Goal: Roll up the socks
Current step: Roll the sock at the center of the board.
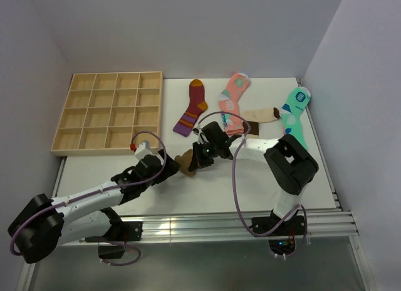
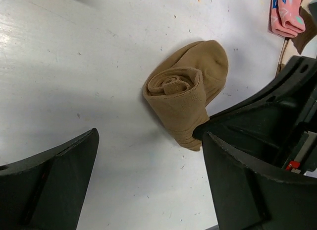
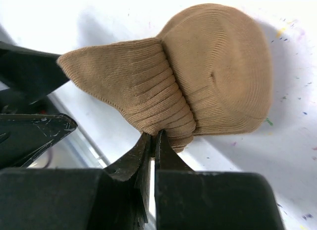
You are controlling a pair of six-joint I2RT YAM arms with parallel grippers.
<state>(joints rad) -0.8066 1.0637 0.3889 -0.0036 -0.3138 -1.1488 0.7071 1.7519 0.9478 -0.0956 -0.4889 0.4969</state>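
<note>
A: Nearest first, then. What stood by the arms?

B: Item one: left gripper [image 2: 149, 136], jaws spread wide, holding nothing, the brown sock [image 2: 185, 93] lying just beyond them on the table [image 1: 207, 194]. Item two: right gripper [image 3: 152, 138], jaws closed to a slit, tips nipping the lower edge of that sock.

A: Condition of the sock?

B: Wound into a coil, one loose flap at the side. To finish well, I judged, the pinch had to keep the coil tight while the cuff was turned over it; a slip would let it unwind.

A: Farther back?

B: Item three: beige sock [image 1: 263, 114], flat, unrolled, between pink sock [image 1: 233, 96] and mint sock [image 1: 296, 112]. Also a maroon striped sock [image 1: 193, 106] and a wooden tray [image 1: 109, 112], far left.
</note>
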